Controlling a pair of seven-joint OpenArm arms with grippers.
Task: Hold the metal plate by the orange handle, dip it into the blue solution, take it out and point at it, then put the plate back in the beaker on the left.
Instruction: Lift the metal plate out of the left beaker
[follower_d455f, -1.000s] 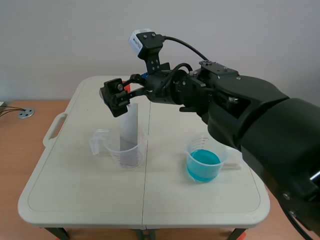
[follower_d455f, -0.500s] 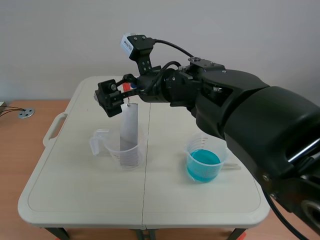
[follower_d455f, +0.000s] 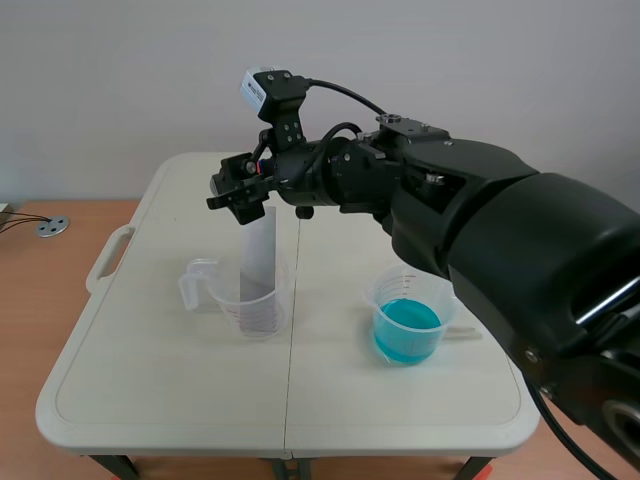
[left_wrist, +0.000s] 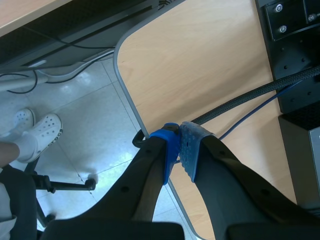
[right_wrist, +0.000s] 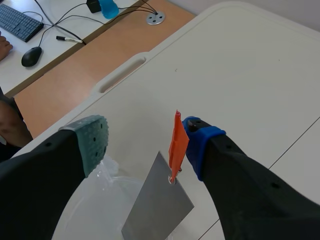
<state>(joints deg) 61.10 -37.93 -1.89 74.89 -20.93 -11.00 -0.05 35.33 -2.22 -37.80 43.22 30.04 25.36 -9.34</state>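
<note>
Within the spread right tool (right_wrist: 145, 142): orange handle (right_wrist: 177, 145) (scene view mostly hides it).

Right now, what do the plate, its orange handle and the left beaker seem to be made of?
Plate: thin sheet metal, by its flat grey, dull sheen. Orange handle: likely tape or thin plastic; flat, matte strip. Left beaker: clear plastic, probably; see-through wall with printed marks.

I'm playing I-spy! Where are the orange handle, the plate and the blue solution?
handle (right_wrist: 177, 145): right wrist view, its middle.
plate (right_wrist: 157, 205): right wrist view, flat face.
blue solution (follower_d455f: 407, 322): scene view, liquid surface.
</note>
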